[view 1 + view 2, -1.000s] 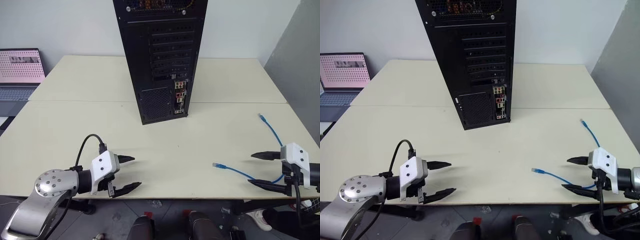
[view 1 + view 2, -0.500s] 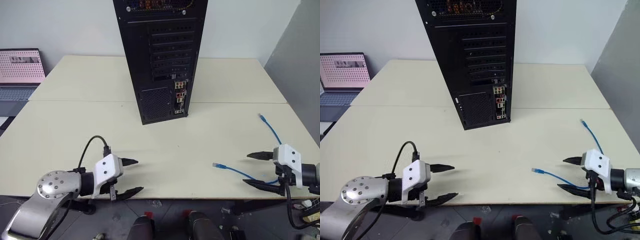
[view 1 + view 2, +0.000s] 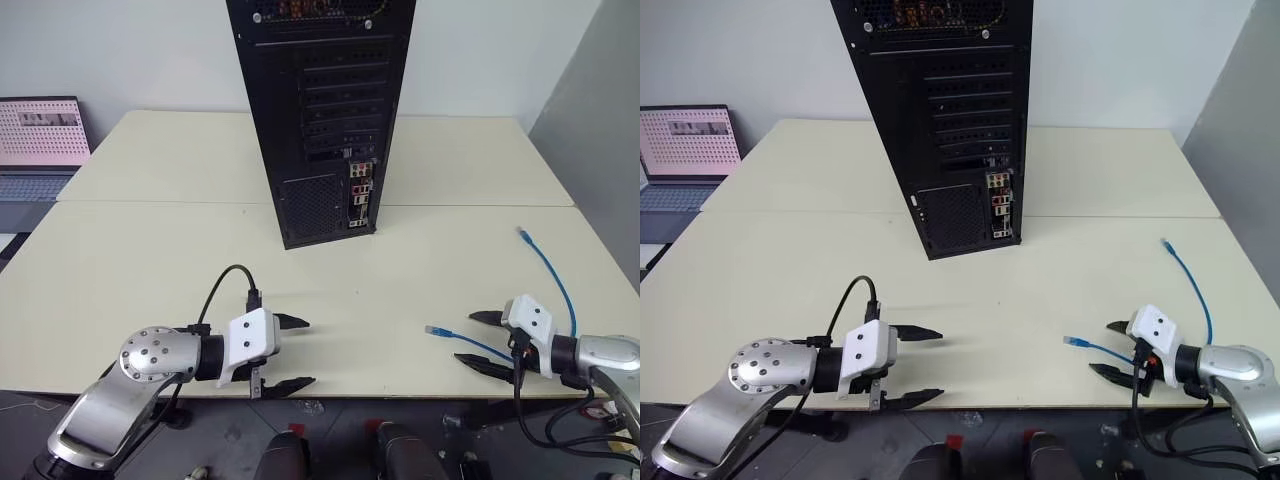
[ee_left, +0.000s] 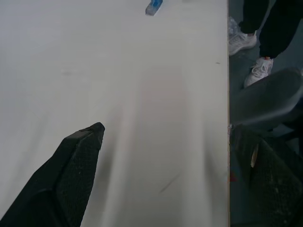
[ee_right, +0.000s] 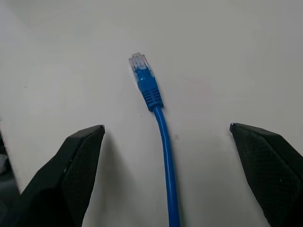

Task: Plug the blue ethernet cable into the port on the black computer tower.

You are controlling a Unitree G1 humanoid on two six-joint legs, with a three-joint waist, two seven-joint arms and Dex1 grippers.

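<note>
The black computer tower (image 3: 320, 110) stands upright at the table's middle back, its rear face toward me. The port sits in the narrow strip of coloured connectors (image 3: 359, 195) low on that face. The blue ethernet cable (image 3: 556, 272) lies on the table at the right, with its near plug (image 3: 434, 329) pointing left. My right gripper (image 3: 466, 337) is open just right of that plug, and the cord (image 5: 163, 132) runs between its fingers, which are apart from it. At the front edge my left gripper (image 3: 308, 351) is open with nothing in it, pointing right.
A grey laptop (image 3: 40, 140) with a lit screen sits at the far left. The table's front edge (image 3: 360, 396) runs right under both grippers. A person's shoes (image 4: 244, 40) show on the floor past that edge. A grey wall (image 3: 600, 120) bounds the right side.
My left gripper has slid right along the front edge. My right gripper has come down and leftward, so that it now straddles the cord behind the near plug. Both have stayed open.
</note>
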